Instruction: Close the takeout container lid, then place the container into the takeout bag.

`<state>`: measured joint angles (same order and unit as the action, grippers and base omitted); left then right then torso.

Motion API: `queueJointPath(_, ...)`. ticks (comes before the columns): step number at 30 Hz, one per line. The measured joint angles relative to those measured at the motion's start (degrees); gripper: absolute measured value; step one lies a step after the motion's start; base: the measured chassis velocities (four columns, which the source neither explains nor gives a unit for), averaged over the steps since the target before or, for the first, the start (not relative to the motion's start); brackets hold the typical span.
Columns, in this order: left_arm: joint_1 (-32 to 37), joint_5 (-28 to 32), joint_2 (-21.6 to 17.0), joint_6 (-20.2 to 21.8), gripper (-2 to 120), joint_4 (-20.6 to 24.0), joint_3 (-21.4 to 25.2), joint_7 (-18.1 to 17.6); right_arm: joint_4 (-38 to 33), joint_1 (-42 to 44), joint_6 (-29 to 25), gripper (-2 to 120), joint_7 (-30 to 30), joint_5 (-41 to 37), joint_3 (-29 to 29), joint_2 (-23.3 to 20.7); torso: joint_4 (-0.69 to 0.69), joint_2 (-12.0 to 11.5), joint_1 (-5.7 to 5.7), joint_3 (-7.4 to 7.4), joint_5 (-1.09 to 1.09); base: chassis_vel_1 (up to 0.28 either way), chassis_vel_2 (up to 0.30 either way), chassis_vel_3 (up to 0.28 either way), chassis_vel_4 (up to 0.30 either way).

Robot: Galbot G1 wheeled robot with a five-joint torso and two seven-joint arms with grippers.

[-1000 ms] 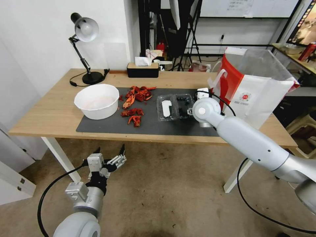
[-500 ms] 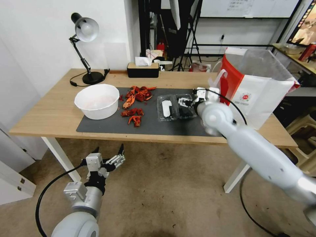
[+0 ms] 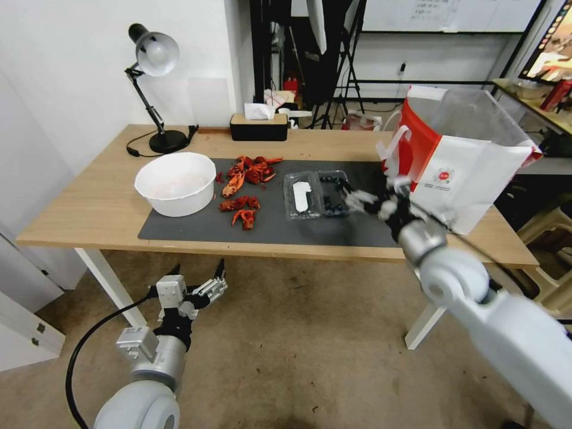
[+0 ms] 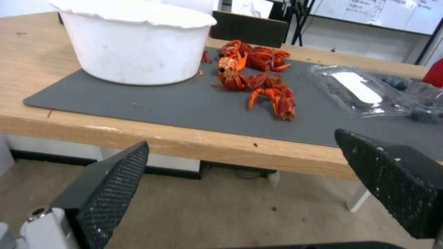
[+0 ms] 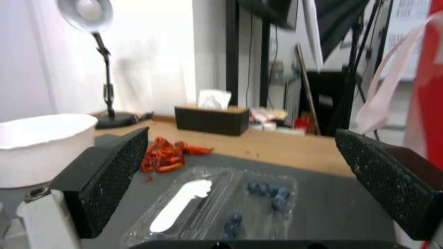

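The small clear plastic clamshell takeout container (image 3: 317, 194) lies open on the dark grey mat (image 3: 196, 223) of the wooden desk (image 3: 89, 208), its labelled lid (image 3: 301, 195) flat beside the blueberry tray, long axes running away from the robot. The right gripper (image 3: 368, 202) hovers just beside it, textured black fingers (image 5: 110, 173) spread apart, near the white and red paper takeout bag (image 3: 459, 173). The left gripper (image 3: 199, 280) is held open in front of the desk edge.

A grey mat (image 3: 298, 229) covers the middle of the wooden surface (image 3: 89, 208); a white bowl (image 3: 176, 182) sits on its left end; red crayfish shells (image 3: 244, 185) lie just right of the bowl; a desk lamp (image 3: 156, 89) stands far left; a black tissue box (image 3: 258, 127) sits at the far edge.
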<state>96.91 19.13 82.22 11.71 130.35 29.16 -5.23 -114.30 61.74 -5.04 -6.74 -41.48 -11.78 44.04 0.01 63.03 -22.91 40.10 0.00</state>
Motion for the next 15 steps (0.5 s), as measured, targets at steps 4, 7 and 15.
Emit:
queueJointPath(4, -0.06, 0.01, 0.07, -0.03, 100, -0.17, 0.00, 0.16, -2.47, 8.40, -3.99, 100, 0.69, 3.71, -4.90, 1.96, 0.00, 0.00, 0.00, 0.00, 0.00, 0.000, 0.000, 0.000, 0.000)
queueJointPath(7, -0.03, 0.01, 0.28, -0.08, 100, -0.30, -0.10, 0.23, -3.47, 14.87, -6.03, 100, 1.89, 5.60, -9.05, 4.63, 0.01, 0.00, 0.00, 0.00, 0.00, 0.000, 0.000, 0.000, 0.000)
queueJointPath(15, -0.19, 0.03, 0.26, -0.55, 100, -1.22, -0.51, 0.71, -5.46, 28.07, -10.57, 100, 4.56, 10.22, -16.05, 14.17, -0.01, 0.00, 0.00, 0.00, -0.01, 0.000, 0.000, 0.000, 0.000)
